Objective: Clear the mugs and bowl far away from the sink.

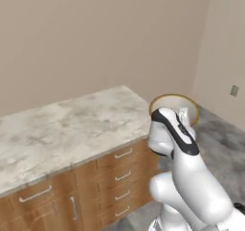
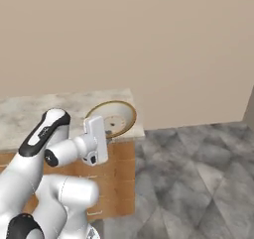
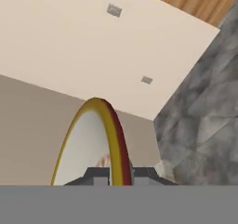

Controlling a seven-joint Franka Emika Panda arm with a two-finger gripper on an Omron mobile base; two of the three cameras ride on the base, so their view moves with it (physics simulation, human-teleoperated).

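Observation:
My gripper (image 3: 118, 174) is shut on the rim of the bowl (image 3: 90, 144), a shallow round bowl with a brown-yellow rim and a pale inside. It hangs tilted on edge, off the counter, just past the right end of the marble counter (image 1: 72, 124). In the right base view the bowl (image 2: 115, 117) faces the camera above the white hand, with the gripper (image 2: 100, 121) at its lower left rim. Seen from the left base, the bowl (image 1: 173, 103) sticks up behind the arm's wrist. The mugs and the sink are out of view.
The counter top stands over wooden drawers and cabinet doors (image 1: 122, 175). Beige walls close the back and right, with an outlet (image 1: 234, 90) on the right wall. Grey tiled floor (image 2: 198, 178) spreads to the right of the counter's end.

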